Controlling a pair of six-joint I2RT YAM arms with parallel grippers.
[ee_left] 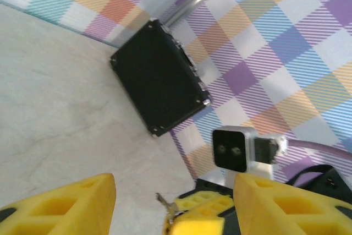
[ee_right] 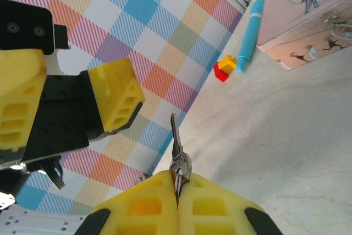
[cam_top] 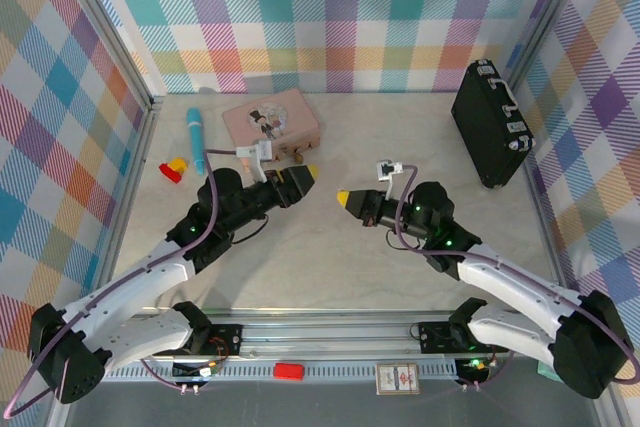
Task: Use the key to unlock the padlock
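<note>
The right jaws are pressed together on the key (ee_right: 175,141) — its blade sticks straight out past their tips, long axis aimed toward the left jaws, which stand apart just ahead, nothing gripped between them. The padlock — I cannot make it out.

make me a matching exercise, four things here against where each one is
1 key
2 black case
3 blue marker
4 pink tin box

a by the right wall
b beside the red and yellow blocks
c pinched in the right end effector
d near the far wall, right of the marker

Pairs: 1-c, 2-a, 3-b, 4-d
</note>
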